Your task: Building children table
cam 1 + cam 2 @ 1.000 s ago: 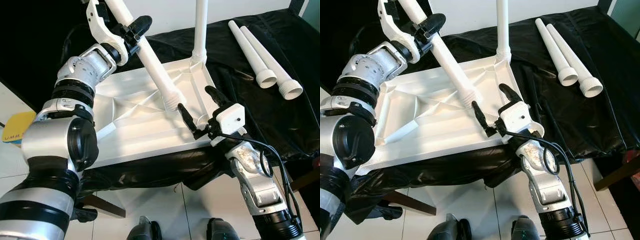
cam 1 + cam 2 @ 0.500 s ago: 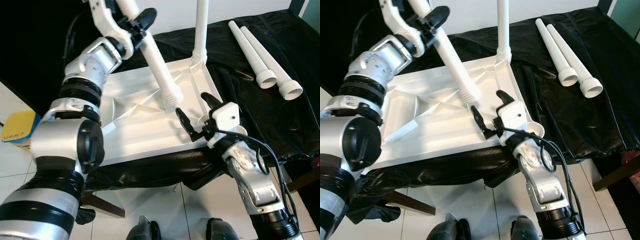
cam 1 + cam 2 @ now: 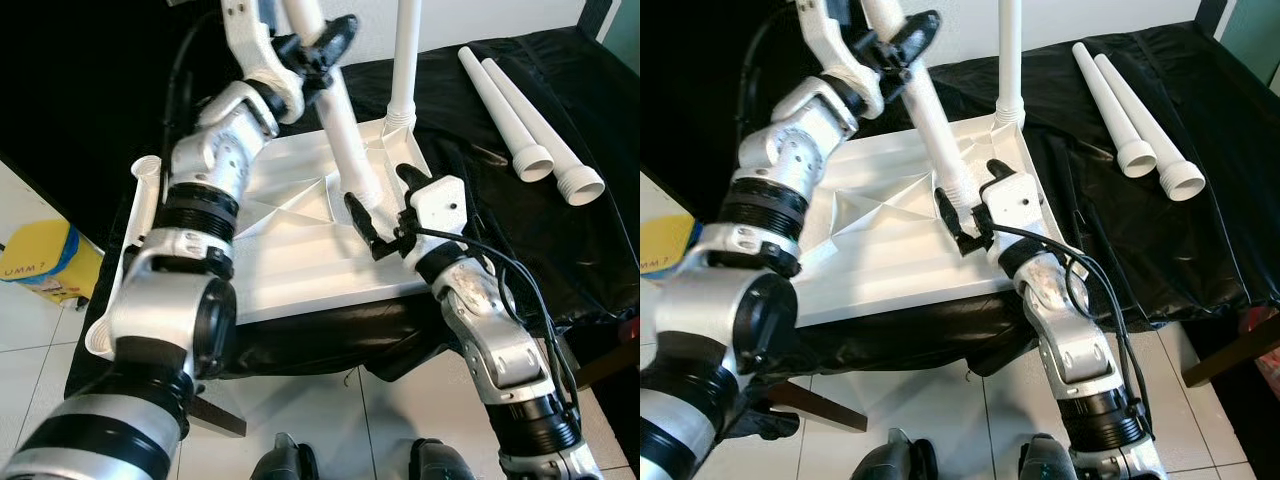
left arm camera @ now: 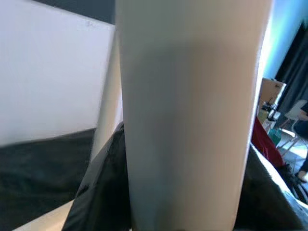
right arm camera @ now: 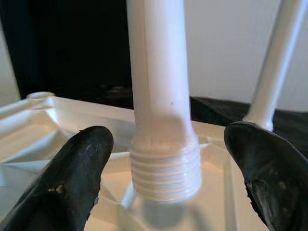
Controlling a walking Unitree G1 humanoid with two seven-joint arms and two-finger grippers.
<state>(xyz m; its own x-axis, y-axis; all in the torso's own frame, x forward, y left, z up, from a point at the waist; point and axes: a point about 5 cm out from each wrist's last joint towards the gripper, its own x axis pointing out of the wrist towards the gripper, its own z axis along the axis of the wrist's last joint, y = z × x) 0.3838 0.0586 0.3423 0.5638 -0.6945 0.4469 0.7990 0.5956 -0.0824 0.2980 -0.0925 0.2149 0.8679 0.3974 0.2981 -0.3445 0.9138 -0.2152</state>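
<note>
The white tabletop (image 3: 290, 270) lies upside down on a black cloth. One white leg (image 3: 403, 60) stands upright in its far right corner. My left gripper (image 3: 312, 48) is shut on a second white leg (image 3: 343, 125), held tilted, with its threaded end (image 5: 166, 163) hovering just above the underside near the right edge. In the left wrist view this leg (image 4: 187, 115) is very close. My right gripper (image 3: 385, 205) is open, and its black fingers (image 5: 77, 173) straddle the threaded end without touching it.
Two loose white legs (image 3: 530, 125) lie side by side on the black cloth at the far right. A yellow object (image 3: 40, 262) sits on the tiled floor at the left. The table's near edge overhangs the floor tiles.
My left arm has swung the held leg to the right and more upright. My right gripper has moved in slightly, so its open fingers now flank the threaded end.
</note>
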